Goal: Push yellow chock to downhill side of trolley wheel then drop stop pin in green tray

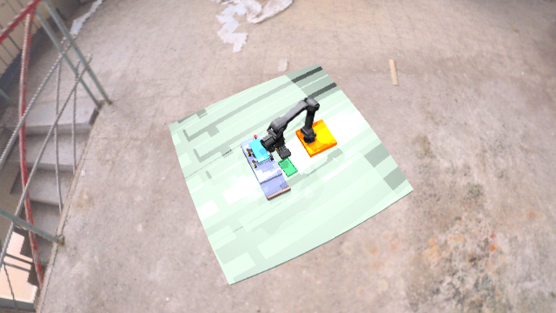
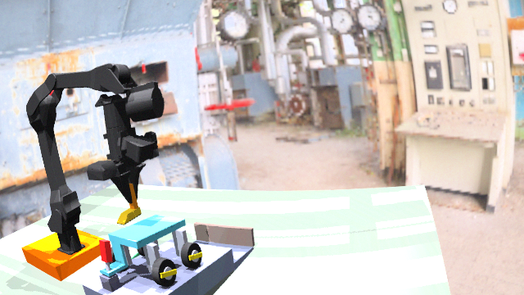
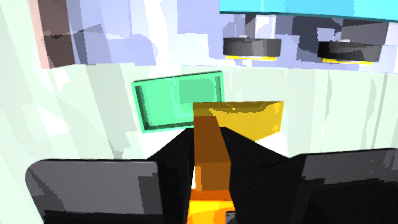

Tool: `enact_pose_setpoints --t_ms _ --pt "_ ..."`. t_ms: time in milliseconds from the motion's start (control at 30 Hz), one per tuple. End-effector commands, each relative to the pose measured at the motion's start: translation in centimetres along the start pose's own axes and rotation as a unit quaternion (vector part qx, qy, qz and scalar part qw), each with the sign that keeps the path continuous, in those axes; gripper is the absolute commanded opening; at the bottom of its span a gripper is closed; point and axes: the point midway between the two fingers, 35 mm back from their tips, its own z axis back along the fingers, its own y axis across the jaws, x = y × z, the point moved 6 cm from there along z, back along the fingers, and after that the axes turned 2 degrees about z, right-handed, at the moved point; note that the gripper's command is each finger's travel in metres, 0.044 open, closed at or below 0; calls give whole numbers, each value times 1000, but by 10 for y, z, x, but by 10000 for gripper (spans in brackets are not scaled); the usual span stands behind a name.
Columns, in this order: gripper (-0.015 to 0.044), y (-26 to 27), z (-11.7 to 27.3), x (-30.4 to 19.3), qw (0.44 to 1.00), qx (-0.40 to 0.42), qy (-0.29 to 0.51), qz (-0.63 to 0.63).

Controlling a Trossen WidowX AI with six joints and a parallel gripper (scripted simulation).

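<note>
My gripper (image 2: 132, 196) (image 3: 206, 134) is shut on the orange handle of the yellow chock (image 2: 129, 215) (image 3: 252, 119). The chock hangs in the air, on the arm's side of the ramp; its black base is not visible. The blue trolley (image 1: 260, 150) (image 2: 147, 230) (image 3: 310, 6) stands on the ramp (image 1: 275, 187) (image 2: 219, 257) (image 3: 115, 45), its wheels on the surface. The red-headed stop pin (image 1: 255, 136) (image 2: 105, 251) stands upright at its uphill end. The green tray (image 1: 287, 167) (image 3: 162, 102) lies beside the ramp and holds nothing visible; the chock overlaps its corner in the wrist view.
A brownish end board (image 1: 279, 194) (image 2: 229, 235) (image 3: 55, 50) stands across the ramp's low end. The arm's orange and yellow base block (image 1: 325, 136) (image 2: 44, 260) is on the other side of the tray from the ramp. The upper arm reaches over toward the trolley.
</note>
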Motion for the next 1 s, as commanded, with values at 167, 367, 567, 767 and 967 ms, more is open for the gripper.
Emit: enact_pose_setpoints --t_ms 167,367,567,767,967 --pt "0 35 -5 12 1000 -1 2 -3" --pt "0 60 -8 20 1000 0 2 -3" --pt "0 70 -10 21 999 -39 4 -3" --pt "0 74 -10 22 998 -59 4 -2" --pt "0 76 -12 38 998 -59 4 -2"
